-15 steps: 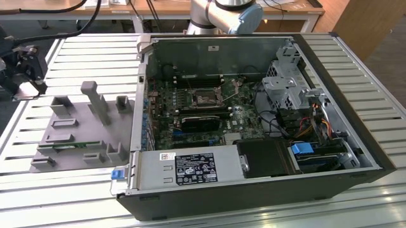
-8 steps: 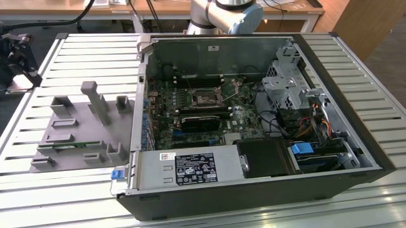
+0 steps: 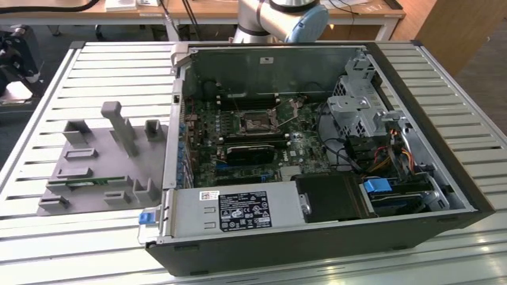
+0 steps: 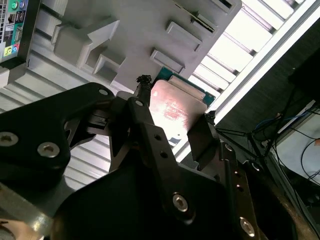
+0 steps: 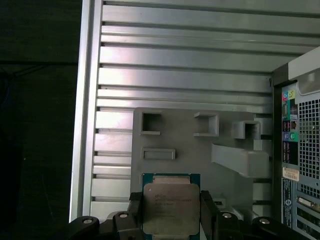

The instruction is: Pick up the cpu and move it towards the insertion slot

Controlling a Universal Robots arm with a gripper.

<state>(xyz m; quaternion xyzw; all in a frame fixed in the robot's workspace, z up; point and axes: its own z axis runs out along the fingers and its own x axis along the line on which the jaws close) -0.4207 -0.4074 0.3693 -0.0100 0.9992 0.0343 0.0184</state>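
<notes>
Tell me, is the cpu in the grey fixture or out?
Out. In the first wrist view the gripper clamps the cpu by two edges, apart from the grey fixture.

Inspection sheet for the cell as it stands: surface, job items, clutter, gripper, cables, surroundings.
Surface: slatted metal table carrying an open computer case.
Job's things: cpu held clear, with the grey fixture behind it; insertion slot on the motherboard, dark centre showing.
Clutter: green memory strip lying in the fixture.
Grippers: gripper shut on the cpu's opposite edges.
Cables: coloured wire bundle inside the case.
Surroundings: wooden desks behind the table.
</notes>
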